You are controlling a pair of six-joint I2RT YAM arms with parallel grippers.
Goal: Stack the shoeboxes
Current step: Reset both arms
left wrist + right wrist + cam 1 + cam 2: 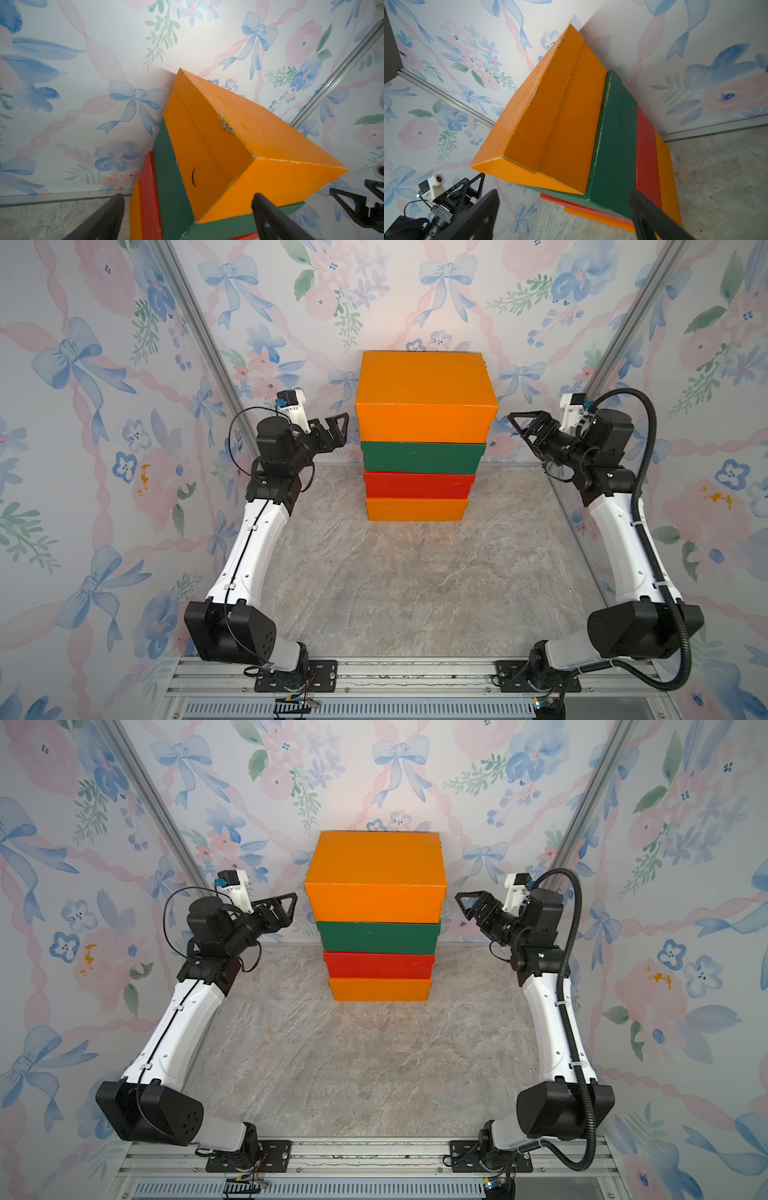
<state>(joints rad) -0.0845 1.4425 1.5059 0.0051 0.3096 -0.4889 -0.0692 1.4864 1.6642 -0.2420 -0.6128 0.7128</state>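
The shoeboxes stand in one stack at the back of the table, against the rear wall. From the top down they are an orange shoebox (424, 393) (376, 873), a dark green one (422, 458) (172, 187) (614, 135), a red one (419, 485) (646, 149) and a second orange one (417, 510) (666, 166). My left gripper (340, 429) (291, 907) (187, 196) hovers just left of the top box, open and empty, not touching it. My right gripper (519, 427) (462, 905) (563, 192) is level with it on the stack's right side, also open with nothing between its fingers.
Floral-papered walls (104, 406) close in the left, right and back. Slanted aluminium posts (199, 323) (623, 323) run down to the table's far corners. A marble-look tabletop (415, 580) stretches in front of the stack, with a metal rail (415, 676) at the front edge.
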